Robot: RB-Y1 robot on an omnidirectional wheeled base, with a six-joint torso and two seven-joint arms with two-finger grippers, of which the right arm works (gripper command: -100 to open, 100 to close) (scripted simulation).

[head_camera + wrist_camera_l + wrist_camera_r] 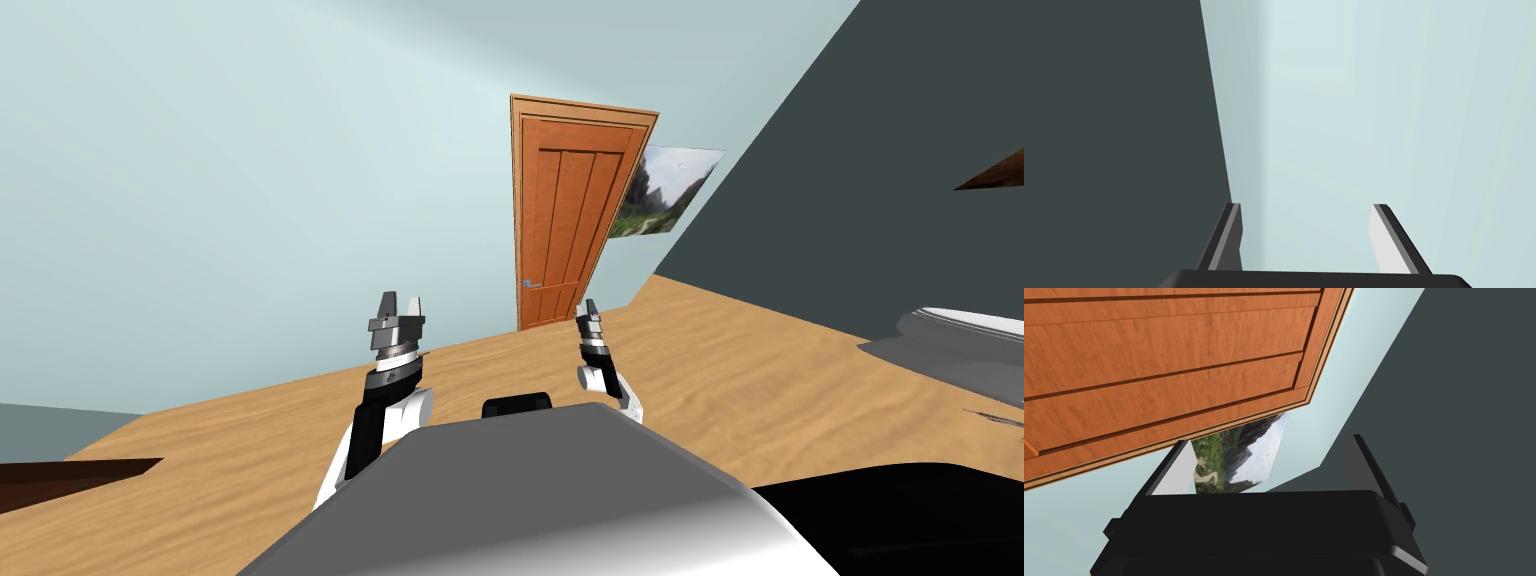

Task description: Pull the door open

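Orange-brown wood in long upright panels: the door [565, 215] stands in its lighter wooden frame [516, 200], set in a pale blue wall [250, 180]. It looks flush in that frame. A small grey handle [530, 284] sits at the door's left edge as the head view shows it, toward the lower part of the door. A landscape picture [662, 192] hangs just beside the door on the side away from the handle, and a dark grey wall [850, 180] meets the pale one beyond it.

A wooden floor [760, 370] lies between the door and both grippers, which are well short of it and touch nothing. The right gripper [590, 312] is raised and points toward the door. In its wrist view its fingers [1174, 473] stand spread, with the door's panels and the picture beyond them. The left gripper [399, 315] is raised too, off to the door's handle side. Its fingers [1386, 245] are spread as well, with nothing between them.
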